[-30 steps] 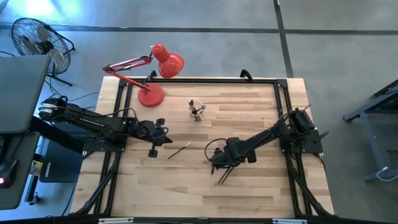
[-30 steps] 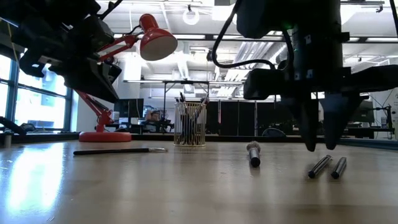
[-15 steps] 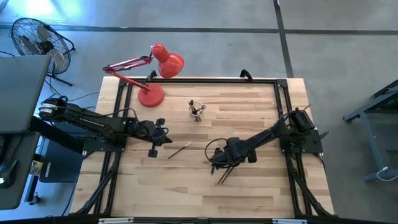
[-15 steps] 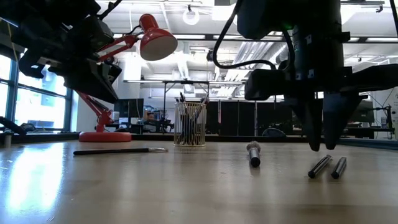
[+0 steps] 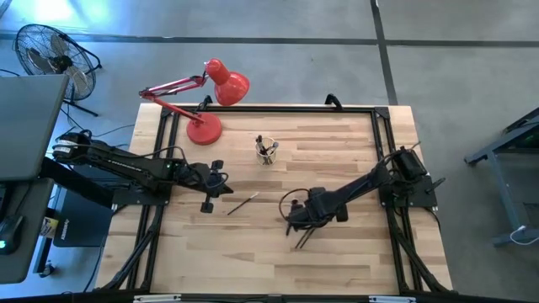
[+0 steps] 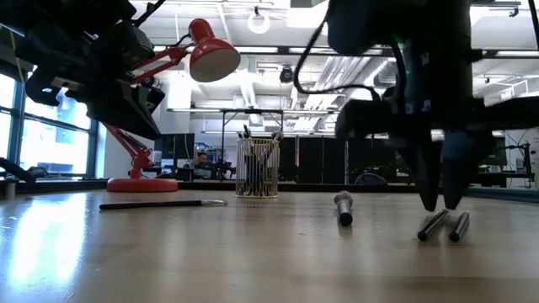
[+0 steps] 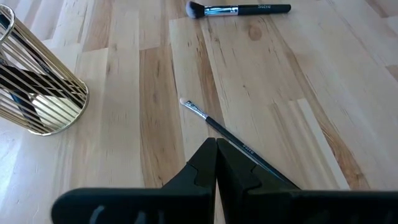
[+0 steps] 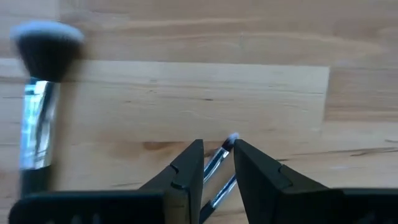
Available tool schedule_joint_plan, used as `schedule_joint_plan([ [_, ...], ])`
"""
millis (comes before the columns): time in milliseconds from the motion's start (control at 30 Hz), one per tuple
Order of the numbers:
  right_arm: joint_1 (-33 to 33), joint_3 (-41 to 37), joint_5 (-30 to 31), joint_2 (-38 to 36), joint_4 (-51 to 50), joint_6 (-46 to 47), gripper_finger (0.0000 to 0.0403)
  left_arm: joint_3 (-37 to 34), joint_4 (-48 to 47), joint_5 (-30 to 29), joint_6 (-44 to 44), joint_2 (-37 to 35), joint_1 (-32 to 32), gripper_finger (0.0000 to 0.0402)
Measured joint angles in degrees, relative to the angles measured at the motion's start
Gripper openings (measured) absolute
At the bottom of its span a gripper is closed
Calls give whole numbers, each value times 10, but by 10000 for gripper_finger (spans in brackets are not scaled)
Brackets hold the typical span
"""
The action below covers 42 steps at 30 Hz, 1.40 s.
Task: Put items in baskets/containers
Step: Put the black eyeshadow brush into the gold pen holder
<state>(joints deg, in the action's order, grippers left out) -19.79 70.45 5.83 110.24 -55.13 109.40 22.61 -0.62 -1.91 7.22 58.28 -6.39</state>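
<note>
Fingers of right gripper parted astride two brushes; left gripper closed, empty; one cup

Red lamp. Gold-wire striped cup near left claw. Black-handled, silver-ferruled brush at that claw. Pale-striped wood table. Big brush beside right claw: black and silver.

Bright, even overhead light; the right end effector is motion-blurred.
</note>
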Motion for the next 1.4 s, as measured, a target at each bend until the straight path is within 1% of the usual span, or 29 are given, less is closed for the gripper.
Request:
schedule_joint_plan([
  [133, -3, -45, -2, -5, 78, 8, 83, 0, -3, 0, 0, 0, 0, 1],
  [200, -2, -62, -2, -7, 101, 8, 83, 0, -6, 0, 0, 0, 0, 1],
  [367, -1, -63, 2, -5, 96, -2, 83, 0, -6, 0, 0, 0, 0, 1],
  [467, -2, -58, 21, -3, 94, -25, 79, 0, -7, 0, 0, 0, 0, 1],
  [567, -3, -58, 48, -3, 106, -43, 58, 0, -5, -1, 0, 0, 0, 1],
  [700, -3, -59, 67, -2, 116, -45, 12, 0, -5, -2, 0, 0, 0, 1],
  [767, -3, -59, 83, -2, 124, -45, 7, 0, -4, -1, 0, 0, 0, 1],
  [867, -3, -60, 116, 0, 147, -51, 14, 0, -4, -2, 0, 0, 0, 1],
  [1067, 3, -61, 232, 5, 243, -127, 4, 0, -4, -2, 0, 0, 0, 1],
  [1167, 12, -61, 260, 2, 281, -173, 2, 0, -4, -1, 0, 0, 0, 1],
  [1300, 25, -61, 264, -23, 278, -225, 1, 0, -4, -2, 0, 0, 0, 1],
  [1400, 31, -61, 294, -55, 279, -287, 1, 0, -4, -6, 0, 0, 0, 1],
])
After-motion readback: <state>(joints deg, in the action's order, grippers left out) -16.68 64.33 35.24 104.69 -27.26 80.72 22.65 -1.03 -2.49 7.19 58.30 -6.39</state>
